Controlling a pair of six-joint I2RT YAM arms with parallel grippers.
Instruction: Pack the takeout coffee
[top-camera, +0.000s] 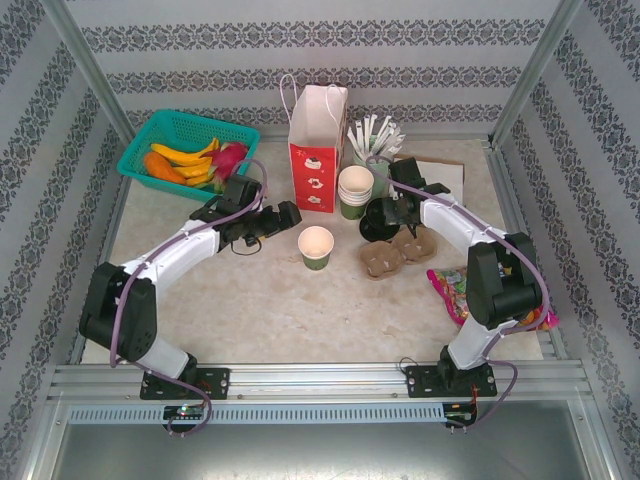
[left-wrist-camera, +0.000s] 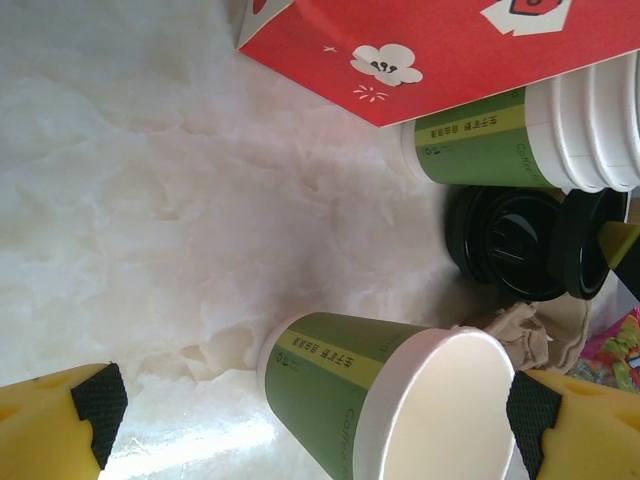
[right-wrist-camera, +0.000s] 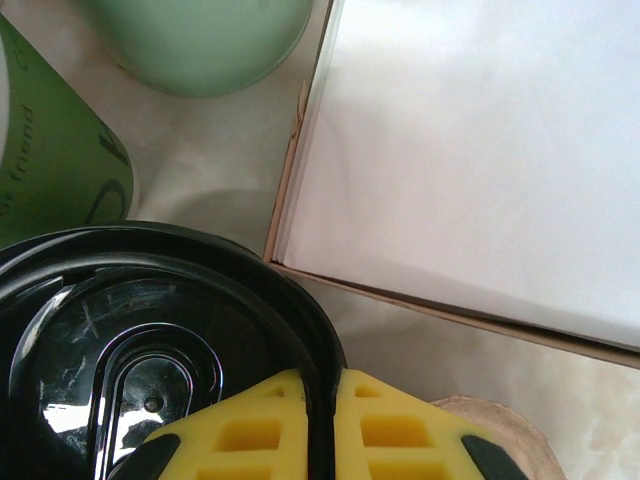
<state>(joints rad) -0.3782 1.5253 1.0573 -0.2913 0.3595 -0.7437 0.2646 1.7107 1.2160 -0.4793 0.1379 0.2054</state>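
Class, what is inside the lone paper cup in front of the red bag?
The lidless cup looks empty from above, cream inside. Its near wall hides part of the bottom.

Paper cup (top-camera: 316, 246): small, green sides w/ paler green band + print, cream rim & cream inside. Stands upright mid-table, mouth open, no lid on; nothing seen inside. Left wrist view has same cup (left-wrist-camera: 390, 400) close up. Black lid (top-camera: 383, 217): round, glossy plastic, raised oval on top. Sits right & a bit far of cup, apart from it. Its rim is pinched btwn yellow fingers of right gripper (right-wrist-camera: 322, 392).
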